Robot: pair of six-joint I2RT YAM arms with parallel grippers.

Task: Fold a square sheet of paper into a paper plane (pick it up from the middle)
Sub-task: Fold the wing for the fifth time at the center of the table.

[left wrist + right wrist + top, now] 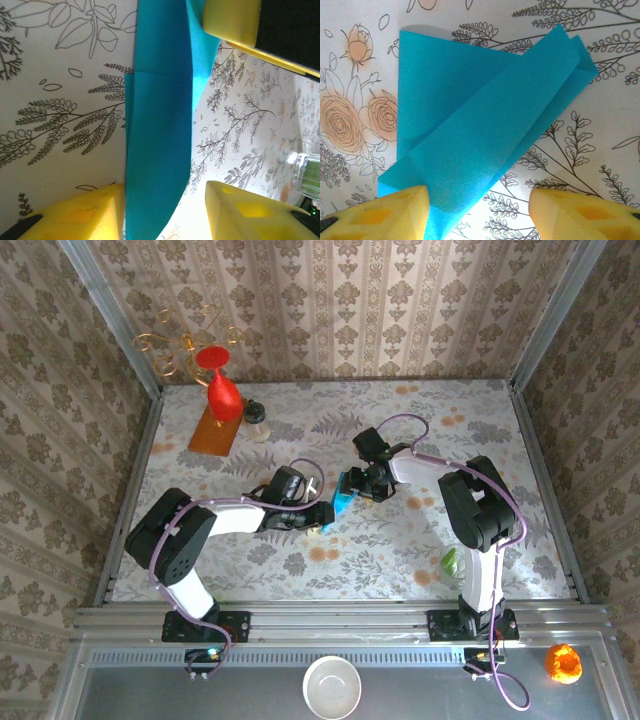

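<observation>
Table [430, 430] has a floral cover and patterned walls on 3 sides. The 2 arms reach inward from the near edge and meet near mid-table.

Teal-blue paper [343, 502] sits between the 2 claws, near the table's centre. It is no longer a flat square. The right wrist view shows the paper [470, 125] folded into a wedge, with 1 long flap laid diagonally over a broader layer and creases visible. The left wrist view shows the paper [160, 150] as a narrow layered band running top to bottom. Cannot tell whether it lies fully flat on the cover.

Left gripper [322, 516] is at the paper's near-left edge. In its own camera the left gripper [165, 205] is spread. The paper passes between the 2 yellow fingers [85, 217], close against the left-hand 1, with a clear gap to the other. No pinch.

Right gripper [362, 484] is at the paper's far-right edge. In its own camera the right gripper [477, 205] is also spread wide. The paper's lower corner reaches the left-hand finger [385, 212], and the other finger stands apart over bare cover. No pinch. 1 of its yellow fingers [232, 20] shows just beside the paper in the left wrist view.

Far-left corner: red vase [222, 388] on an orange board [210, 435], with a small jar [257, 420] just beside the board.
</observation>
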